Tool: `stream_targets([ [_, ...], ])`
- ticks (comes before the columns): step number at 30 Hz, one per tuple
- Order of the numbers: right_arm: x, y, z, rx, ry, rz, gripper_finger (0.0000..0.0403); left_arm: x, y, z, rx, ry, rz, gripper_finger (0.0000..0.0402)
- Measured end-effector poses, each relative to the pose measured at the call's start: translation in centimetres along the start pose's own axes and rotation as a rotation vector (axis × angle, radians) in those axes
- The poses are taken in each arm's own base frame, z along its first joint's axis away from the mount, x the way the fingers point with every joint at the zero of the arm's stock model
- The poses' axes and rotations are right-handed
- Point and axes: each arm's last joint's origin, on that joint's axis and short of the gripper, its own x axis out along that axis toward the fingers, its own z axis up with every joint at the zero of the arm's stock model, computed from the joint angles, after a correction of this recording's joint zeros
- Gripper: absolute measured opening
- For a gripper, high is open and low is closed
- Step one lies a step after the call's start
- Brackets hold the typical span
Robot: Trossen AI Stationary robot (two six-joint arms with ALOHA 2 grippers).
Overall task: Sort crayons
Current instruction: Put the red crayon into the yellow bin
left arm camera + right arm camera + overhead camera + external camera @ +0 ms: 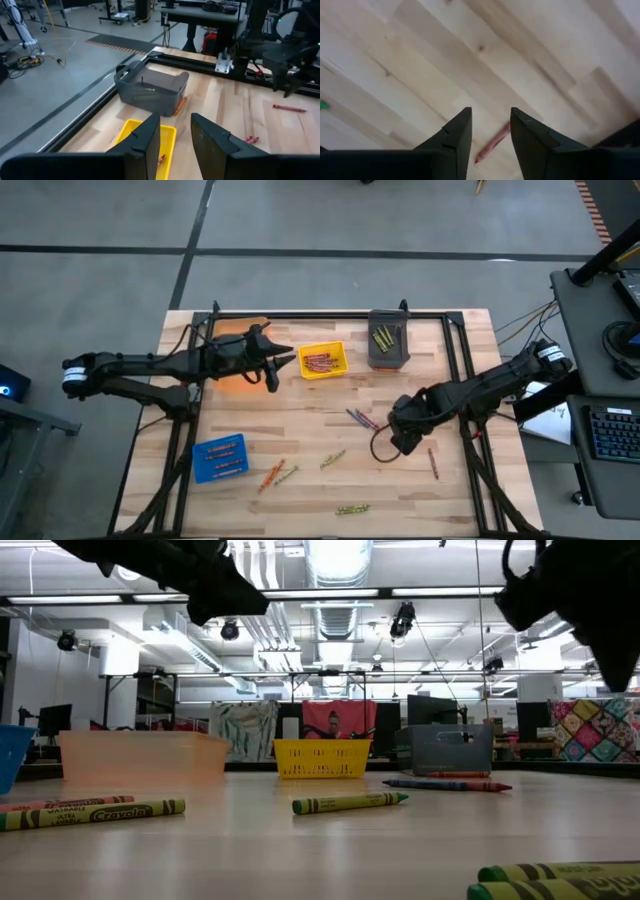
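Observation:
Crayons lie loose on the wooden table: a blue-purple and red pair [362, 418], a red one [433, 462], some orange ones [272, 473] and several green and olive ones [332, 459]. My right gripper [400, 435] points down near the pair, open [490, 111]. A red crayon [492, 145] lies on the wood below the gap, apart from the fingers. My left gripper [285, 365] hangs open between the orange bin [240, 355] and the yellow bin [322, 361], with nothing between its fingers [175, 117].
The grey bin [388, 340] at the far edge holds olive crayons. The yellow bin holds red ones. The blue bin [220, 458] stands near left. A black frame [330, 314] rims the table's far and side edges. Bare wood lies along the near edge.

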Motion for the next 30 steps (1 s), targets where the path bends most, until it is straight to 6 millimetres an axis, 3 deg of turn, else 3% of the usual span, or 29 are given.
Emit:
stream_targets([
  [7,0.7,0.6,-2.7,0.080,0.031,-0.036,0.0142,0.0,0.0,0.0,0.025,-0.004,0.004,0.0091],
  [16,3.9,-0.1,-6.3,0.225,0.094,-0.104,0.0138,0.0,0.0,0.5,0.037,-0.053,0.001,0.0091],
  [22,6.5,-0.5,-7.2,0.272,0.099,-0.064,0.0131,0.0,-0.1,0.9,0.036,-0.089,-0.001,0.0091],
  [30,8.6,-1.7,-7.2,0.301,0.091,-0.150,0.0120,0.0,-0.1,0.8,0.037,-0.086,0.000,0.0091],
])
